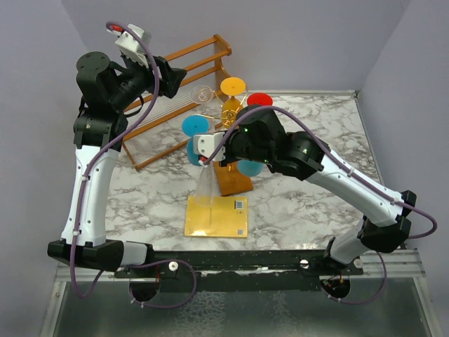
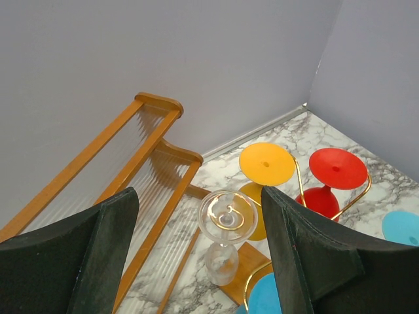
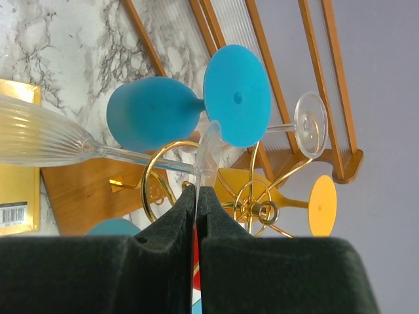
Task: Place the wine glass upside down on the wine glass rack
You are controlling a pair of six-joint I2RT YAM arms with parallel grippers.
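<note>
My right gripper (image 3: 197, 191) is shut on the flat foot of a clear ribbed wine glass (image 3: 46, 139). Its stem runs left from the fingertips to the bowl. From above, the glass (image 1: 206, 186) hangs bowl-down under the right gripper (image 1: 208, 160), just left of the wine glass rack (image 1: 231, 112). The rack's gold wire arms (image 3: 262, 209) curl beside my fingertips, over its brown wooden base (image 3: 85, 186). My left gripper (image 2: 198, 196) is open and empty, high above the rack (image 2: 298, 176), looking down on a clear glass (image 2: 226, 216) hanging there.
Yellow (image 1: 233, 86), red (image 1: 259, 100) and blue (image 1: 196, 126) glasses hang upside down on the rack. A slatted wooden shelf (image 1: 175, 84) stands at the back left against the wall. A flat gold box (image 1: 217, 216) lies on the marble table under the held glass.
</note>
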